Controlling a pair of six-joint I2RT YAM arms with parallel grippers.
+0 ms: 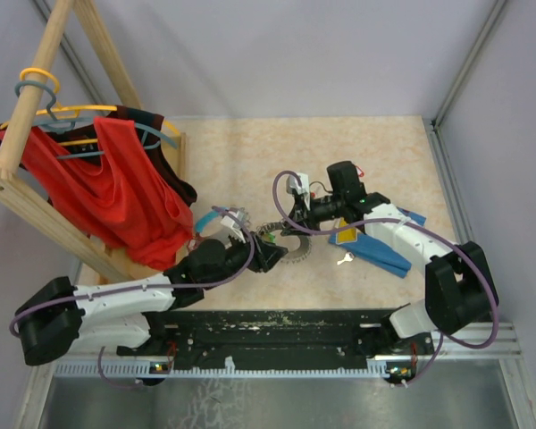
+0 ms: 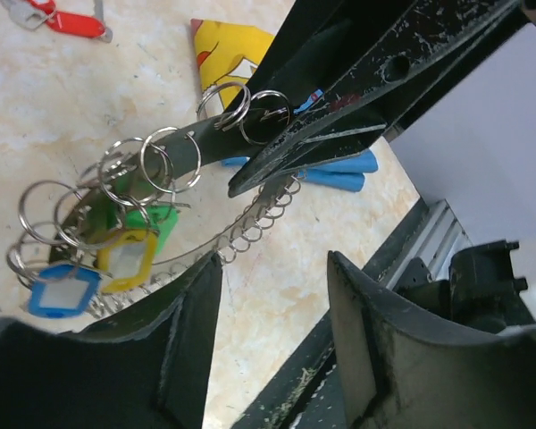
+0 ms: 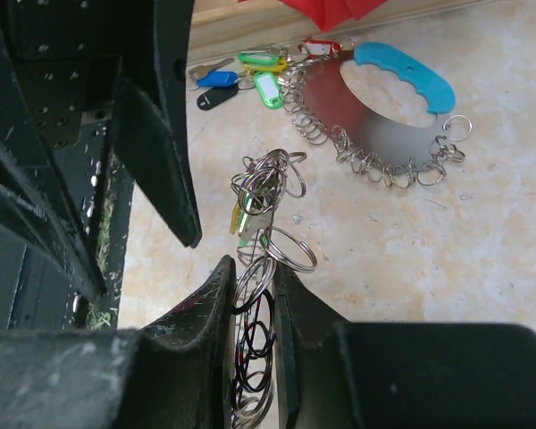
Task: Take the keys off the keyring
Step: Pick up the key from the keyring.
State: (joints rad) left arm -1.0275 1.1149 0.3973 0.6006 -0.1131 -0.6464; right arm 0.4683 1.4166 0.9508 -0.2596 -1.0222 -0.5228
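Note:
The keyring (image 2: pixel 186 148), a grey metal band fringed with silver loops, hangs above the table in my right gripper (image 3: pixel 253 266), which is shut on its rings and sees it edge-on (image 3: pixel 266 234). Keys with blue (image 2: pixel 61 291), yellow (image 2: pixel 130 256) and green (image 2: pixel 159 222) tags dangle from its lower loops. My left gripper (image 2: pixel 274 257) is open with nothing between its fingers, just below and beside the ring's fringe. From above, both grippers meet at the ring (image 1: pixel 290 250), the left gripper (image 1: pixel 270 256) to its left and the right gripper (image 1: pixel 291 223) above it.
A second looped ring with a blue handle (image 3: pixel 402 71) and several tagged keys (image 3: pixel 250 76) lies on the table by the left arm. A red-tagged key (image 2: pixel 67 22) and a small white key (image 1: pixel 344 261) lie loose. Blue pieces (image 1: pixel 384 250) and a yellow card (image 1: pixel 347 237) sit at the right; a wooden rack with a red garment (image 1: pixel 116 192) stands at the left.

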